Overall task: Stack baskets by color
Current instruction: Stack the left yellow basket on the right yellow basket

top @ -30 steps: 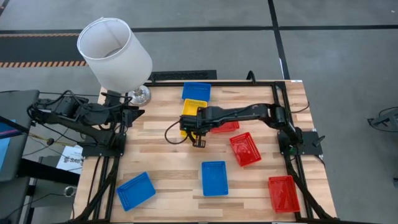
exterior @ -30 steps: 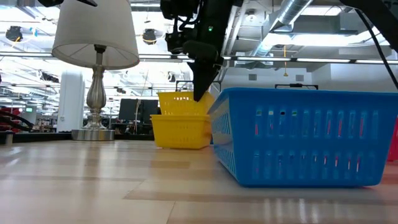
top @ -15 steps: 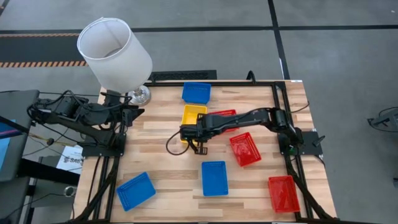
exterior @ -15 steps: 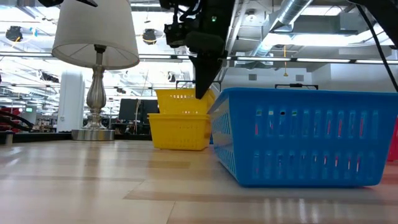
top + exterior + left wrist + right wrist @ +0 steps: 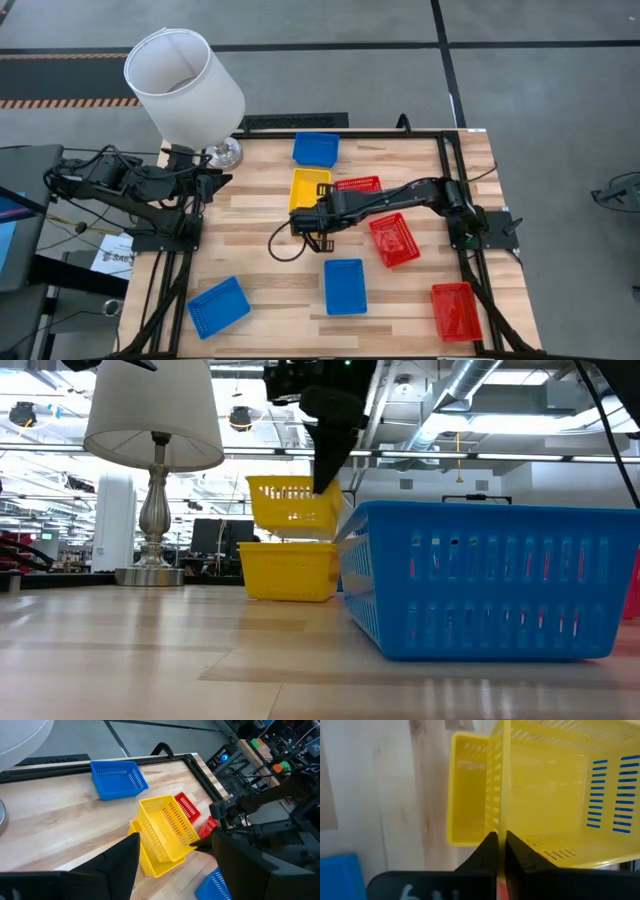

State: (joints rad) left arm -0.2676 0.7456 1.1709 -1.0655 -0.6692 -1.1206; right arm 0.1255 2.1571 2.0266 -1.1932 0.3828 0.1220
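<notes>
Two yellow baskets are mid-table. One yellow basket [image 5: 290, 570] stands on the wood, and the other yellow basket [image 5: 292, 503] hangs tilted just above it, with my right gripper [image 5: 325, 482] shut on it. In the left wrist view the raised basket [image 5: 166, 826] sits over the lower one [image 5: 150, 864]. Blue baskets lie at the far edge [image 5: 316, 148], at the near middle [image 5: 345, 286] and at the near left [image 5: 218, 305]. Red baskets [image 5: 357, 185] [image 5: 394, 239] [image 5: 456, 311] lie on the right. My left gripper [image 5: 175, 870] waits open at the table's left edge. My right gripper pinches one wall of the raised yellow basket at its rim [image 5: 502, 822], at the end toward the table's near edge, one finger [image 5: 515, 854] inside the basket and one outside. The fingers come steeply from above. The basket hangs tilted, lifted out of the lower yellow basket.
A lamp with a white shade [image 5: 184, 85] stands at the far left corner. A black frame [image 5: 445, 150] runs along the table's far and right sides. Bare wood lies between the yellow baskets and the near-left blue basket.
My right gripper has moved toward the table's near edge and a little upward. The upper yellow basket, nested in the lower one before, has come up out of it and tipped. The lower yellow basket stays on the table.
</notes>
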